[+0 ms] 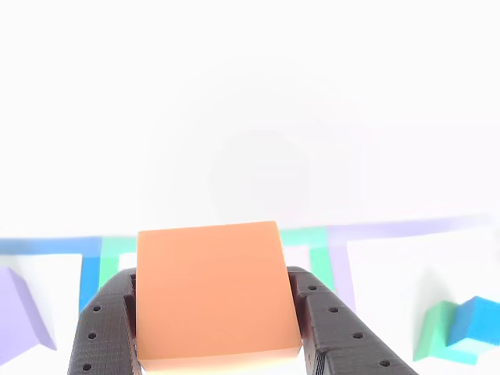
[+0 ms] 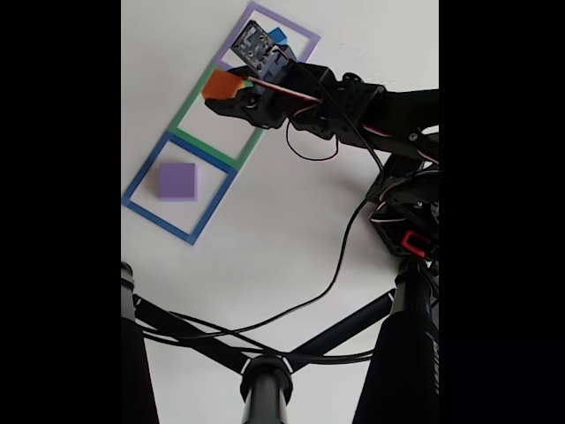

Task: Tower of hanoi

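Note:
The orange cube [image 1: 211, 289] of the tower of hanoi is clamped between the black fingers of my gripper [image 1: 216, 312], which is shut on it. In the fixed view the gripper [image 2: 226, 94] holds the orange cube [image 2: 221, 85] above the green square outline [image 2: 190, 100]. The pale-purple slab [image 2: 177, 181] lies inside the blue outline [image 2: 145, 170]; in the other view the slab [image 1: 19, 316] sits at the lower left. At the lower right there, a small blue cube [image 1: 478, 319] appears to rest on a green cube [image 1: 433, 332]. The blue cube [image 2: 278, 35] peeks out behind the arm inside the purple outline [image 2: 291, 24].
The three outlines form a diagonal strip on a white table [image 2: 265, 230]. The arm's body and its cables [image 2: 335, 265] occupy the right side of the fixed view. Black stand bars [image 2: 265, 375] cross the bottom.

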Available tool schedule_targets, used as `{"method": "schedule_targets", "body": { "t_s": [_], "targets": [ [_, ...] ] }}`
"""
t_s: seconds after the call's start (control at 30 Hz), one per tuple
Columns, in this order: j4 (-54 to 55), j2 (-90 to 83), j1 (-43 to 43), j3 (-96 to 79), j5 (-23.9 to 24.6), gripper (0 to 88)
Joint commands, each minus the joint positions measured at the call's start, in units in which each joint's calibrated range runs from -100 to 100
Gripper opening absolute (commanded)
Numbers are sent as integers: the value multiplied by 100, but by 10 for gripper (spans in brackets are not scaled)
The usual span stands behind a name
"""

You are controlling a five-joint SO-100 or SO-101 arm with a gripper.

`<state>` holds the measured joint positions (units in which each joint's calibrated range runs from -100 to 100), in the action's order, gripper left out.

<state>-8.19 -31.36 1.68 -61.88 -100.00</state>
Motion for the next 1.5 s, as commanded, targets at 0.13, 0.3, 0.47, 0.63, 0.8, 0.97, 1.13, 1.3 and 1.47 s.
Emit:
{"method": "schedule_targets", "body": {
  "t_s": [0.13,0.3,0.47,0.63,0.8,0.97,1.13,1.3,1.47],
  "targets": [
    [-5206,-856,-216,3706,0,83],
    [-7206,-816,-408,5461,0,83],
    [-8007,-848,-858,6215,0,83],
    [-8404,-856,-1338,6688,0,82],
    [-8469,-864,-1692,6779,0,82],
    [-8412,-840,-1951,6670,0,81],
    [-7562,-953,-2076,5606,0,82],
    [-5505,-1018,-2124,3761,0,82],
    [-2728,-800,-2191,1761,0,84]
  ]
}}
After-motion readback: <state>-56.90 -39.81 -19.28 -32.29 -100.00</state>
